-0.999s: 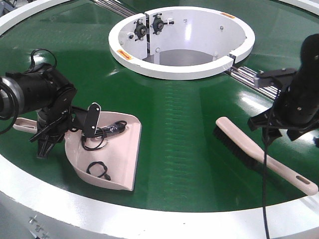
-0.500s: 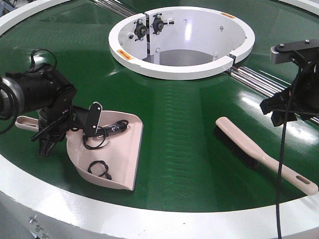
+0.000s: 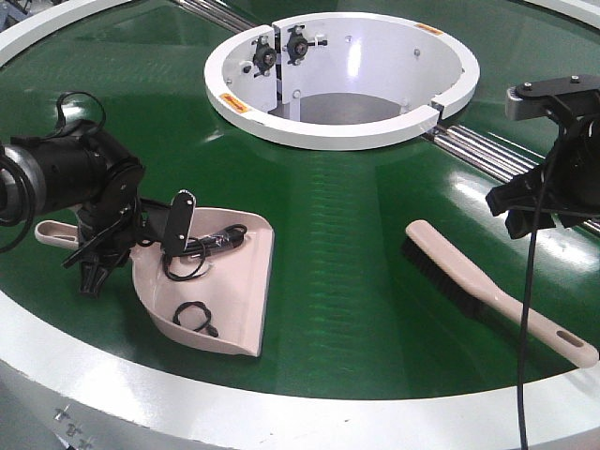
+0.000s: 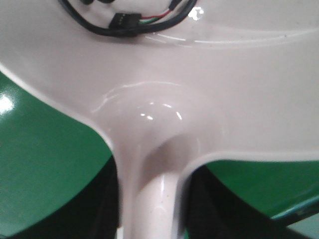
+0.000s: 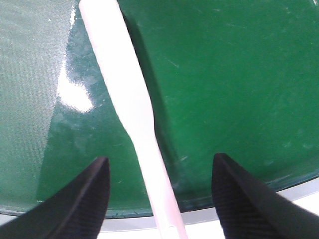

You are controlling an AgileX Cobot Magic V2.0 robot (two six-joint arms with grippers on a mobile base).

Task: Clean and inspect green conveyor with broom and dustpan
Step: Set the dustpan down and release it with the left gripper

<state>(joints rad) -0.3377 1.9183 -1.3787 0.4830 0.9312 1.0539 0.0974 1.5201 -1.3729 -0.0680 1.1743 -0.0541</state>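
On green conveyor (image 3: pixel 356 234), near front rim: broom (image 3: pixel 469 281) lies flat, free. Light, stiff, smooth plastic, could slip. Best hold: thin handle behind bristles. Right claw (image 5: pixel 159 159) wide open above handle, holds nothing. Left claw (image 3: pixel 97 267) closed on dustpan (image 3: pixel 230 272) handle. Black wire bits (image 3: pixel 192 316) inside pan. Since half second ago: dustpan slid little to right, right claw rose.

Left end effector (image 3: pixel 94 265) clamped; right end effector (image 5: pixel 160 157) spread
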